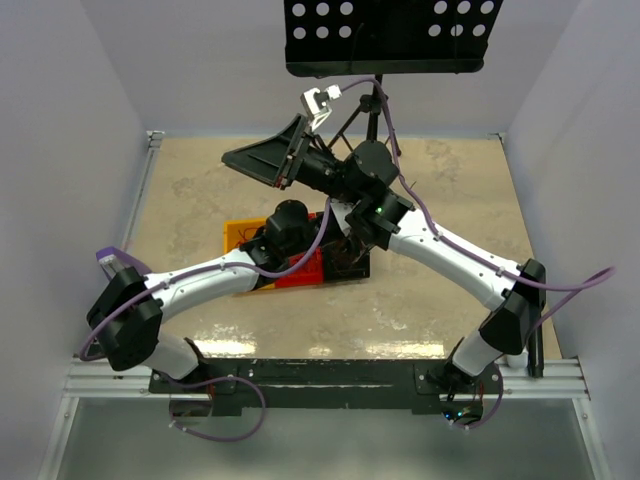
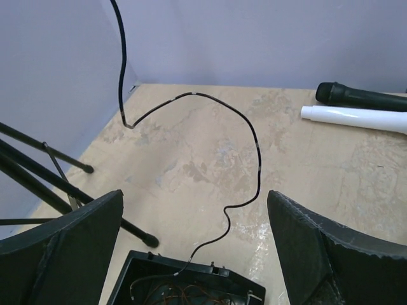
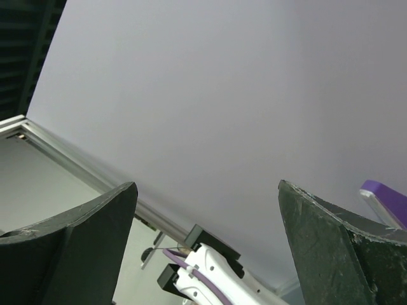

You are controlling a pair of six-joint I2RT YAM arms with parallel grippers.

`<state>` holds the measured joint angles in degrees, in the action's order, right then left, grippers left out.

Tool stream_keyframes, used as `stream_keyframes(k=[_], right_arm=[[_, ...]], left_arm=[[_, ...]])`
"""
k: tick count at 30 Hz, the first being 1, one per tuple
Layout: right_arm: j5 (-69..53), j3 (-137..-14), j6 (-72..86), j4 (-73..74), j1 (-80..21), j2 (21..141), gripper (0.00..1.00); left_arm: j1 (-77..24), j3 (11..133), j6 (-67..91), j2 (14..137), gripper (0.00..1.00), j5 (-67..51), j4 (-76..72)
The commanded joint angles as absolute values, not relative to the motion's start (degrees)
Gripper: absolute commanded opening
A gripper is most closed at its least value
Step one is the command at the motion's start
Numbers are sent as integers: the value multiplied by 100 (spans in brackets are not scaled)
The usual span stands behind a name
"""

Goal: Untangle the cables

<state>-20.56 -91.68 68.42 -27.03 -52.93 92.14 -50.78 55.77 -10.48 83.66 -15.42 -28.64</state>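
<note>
The cables are a tangle of thin red-brown and dark wires (image 2: 184, 293) lying in a black tray (image 2: 235, 279) at the bottom of the left wrist view. One thin black cable (image 2: 254, 152) runs from the tray up into the air. My left gripper (image 2: 194, 197) is open and empty, hovering just above and behind the tray; in the top view (image 1: 325, 245) it is mostly hidden under the right arm. My right gripper (image 1: 262, 150) is open and empty, raised and pointing left at the wall; the right wrist view (image 3: 206, 185) shows nothing between its fingers.
An orange tray (image 1: 238, 236) and a red tray (image 1: 305, 268) lie left of the black tray (image 1: 352, 264). A black perforated stand (image 1: 390, 35) rises at the back; its tripod legs (image 2: 38, 175) reach toward the tray. My right arm's link (image 2: 356, 117) crosses the far right.
</note>
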Motion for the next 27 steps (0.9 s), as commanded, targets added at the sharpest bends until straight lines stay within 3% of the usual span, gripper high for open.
stream_keyframes(k=[1, 7, 11, 15, 17, 21, 25, 27], right_arm=[[-2180, -9132, 7066, -3173, -5379, 9123, 97], [-2259, -9220, 7101, -3252, -5379, 9211, 96], [-2276, -9185, 7172, -3357, -5379, 9176, 95], [-2311, -9246, 7224, -3437, -5379, 9202, 95], [-2338, -9290, 7251, -3463, -5379, 9246, 95], [-2373, -9343, 7269, -3481, -5379, 9290, 95], [-2470, -9404, 7102, -3271, -5344, 9246, 95], [-2444, -9465, 6962, -3069, -5274, 9167, 95]], left_arm=[[-5194, 5854, -756, 8429, 100, -2020, -3314], [-5388, 5809, -923, 8490, 96, -2330, -3331], [-5379, 6037, -1072, 8718, 78, -2066, -3314], [-5414, 6152, -1143, 8894, 67, -2469, -3235], [-5449, 6205, -1248, 8982, 56, -2592, -3191], [-5458, 6293, -1397, 9088, 19, -2471, -2971], [-5414, 6100, -1459, 8957, 0, -2093, -2865], [-5344, 5890, -1424, 8816, 0, -1794, -2891]])
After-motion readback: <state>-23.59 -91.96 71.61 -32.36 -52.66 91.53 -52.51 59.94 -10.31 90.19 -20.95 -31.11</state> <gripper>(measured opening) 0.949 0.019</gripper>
